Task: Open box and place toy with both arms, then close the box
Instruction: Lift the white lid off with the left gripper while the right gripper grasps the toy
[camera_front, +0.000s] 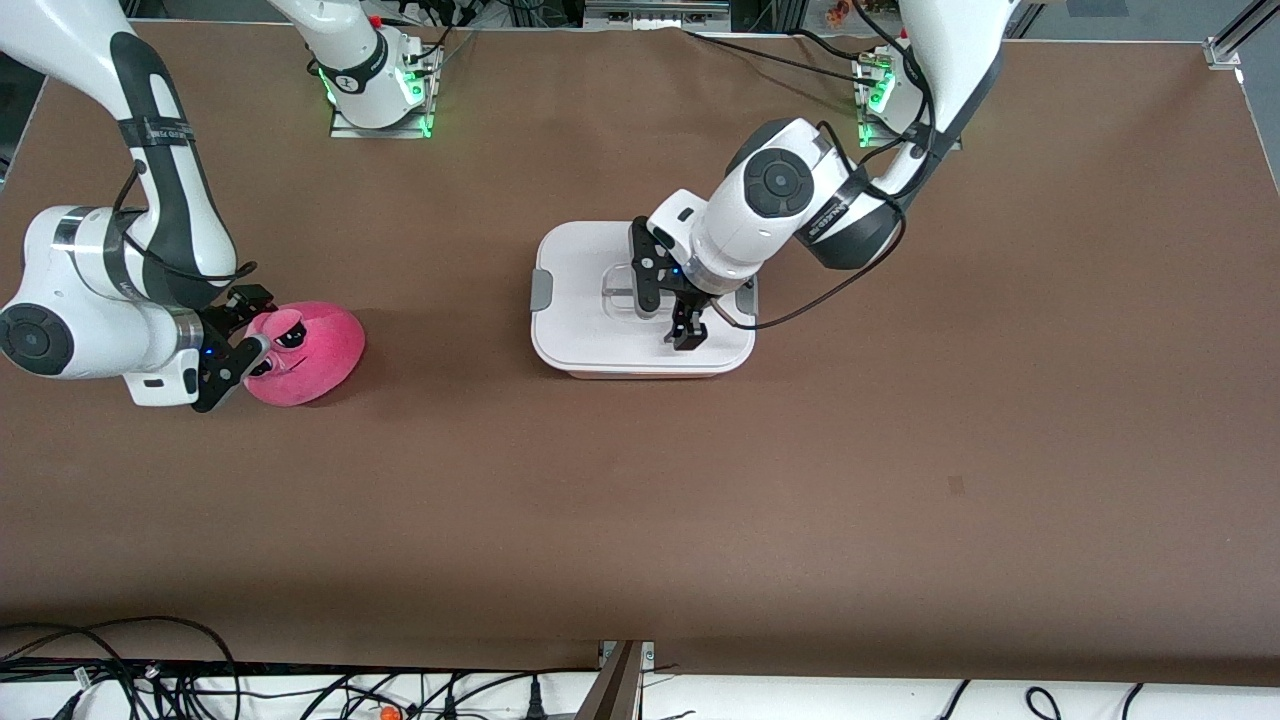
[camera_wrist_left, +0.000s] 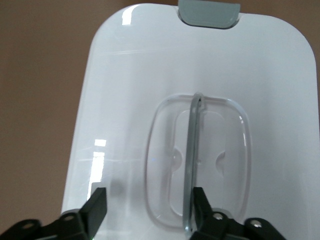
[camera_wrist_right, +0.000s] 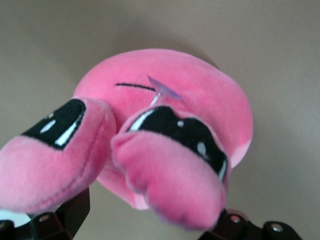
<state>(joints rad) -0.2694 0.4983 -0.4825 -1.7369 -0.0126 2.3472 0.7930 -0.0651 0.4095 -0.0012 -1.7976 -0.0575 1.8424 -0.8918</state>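
Two arms are busy at the brown table (camera_front: 900, 480). From the front, the left gripper (camera_front: 668, 312) is above the white lid of the box (camera_front: 580, 340) mid-table, fingers apart over the clear handle (camera_front: 622, 290). The right gripper (camera_front: 243, 337) sits low at the toy (camera_front: 315, 355), out toward the right arm's end, fingers spread at the plush face.

Left wrist view: both fingertips (camera_wrist_left: 96, 205) stand apart, the handle's (camera_wrist_left: 192, 165) upright rib just inside one of them, a grey clip (camera_wrist_left: 209, 12) at the lid's (camera_wrist_left: 125, 100) edge.

Right wrist view: the toy (camera_wrist_right: 200, 95) fills the gap between the open fingers (camera_wrist_right: 75, 212).
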